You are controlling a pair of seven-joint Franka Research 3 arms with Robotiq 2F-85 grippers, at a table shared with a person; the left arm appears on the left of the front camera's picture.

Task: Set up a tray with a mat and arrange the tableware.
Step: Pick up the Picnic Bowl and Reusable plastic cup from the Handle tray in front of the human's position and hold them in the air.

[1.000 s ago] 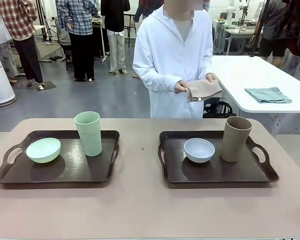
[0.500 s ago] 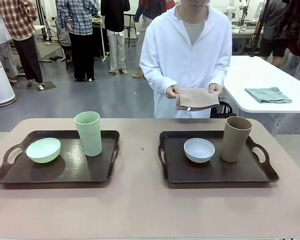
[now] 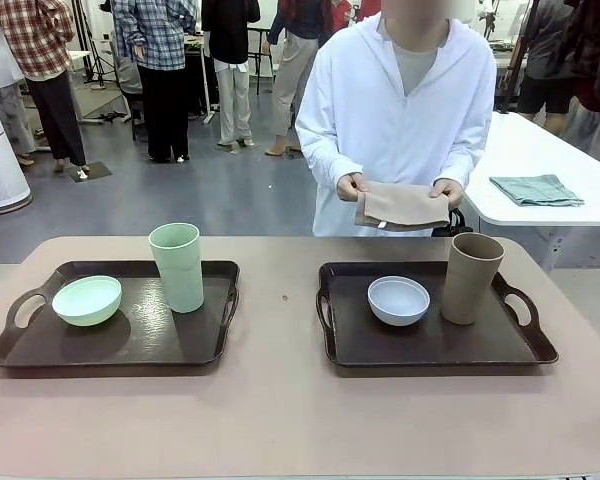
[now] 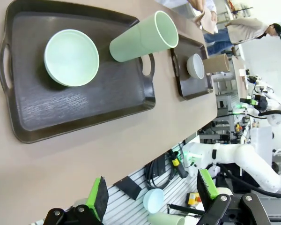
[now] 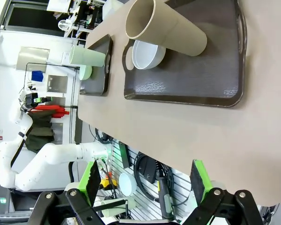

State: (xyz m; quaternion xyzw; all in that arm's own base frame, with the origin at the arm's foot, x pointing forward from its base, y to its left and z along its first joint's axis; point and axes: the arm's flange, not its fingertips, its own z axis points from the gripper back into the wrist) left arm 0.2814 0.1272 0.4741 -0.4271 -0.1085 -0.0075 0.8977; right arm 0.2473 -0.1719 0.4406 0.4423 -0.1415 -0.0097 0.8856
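1. The table (image 3: 280, 420) carries two dark trays side by side and well apart; the left tray (image 3: 130, 350) lies before the robot's left arm, the right tray (image 3: 430, 352) before its right.
2. A person (image 3: 400, 100) stands at the far side with a folded tan mat (image 3: 405, 204) in both hands (image 3: 351, 185); it hangs in the air behind the right tray and touches neither tray.
3. The pale green tumbler (image 3: 177, 267) stands upright near the left tray's far right corner; the tan tumbler (image 3: 471, 278) stands upright on the right tray, just beside its bowl.
4. The mint bowl (image 3: 87, 300) sits at the left tray's left end; the greyish-white bowl (image 3: 399, 300) sits mid-tray on the right.
5. The left gripper (image 4: 151, 174) and right gripper (image 5: 144, 162) hang back off the table's near edge, jaws spread wide, holding nothing.
6. Judged step: getting the mat under the tableware; the right tray probably needs clearing first; lift the tall tumbler straight up, gripped low, so it does not tip, and set it well aside.
7. The front view shows the person's grip on the mat squarely; the wrist views show the green pads apart and look into bowls and tumblers, which appear empty.
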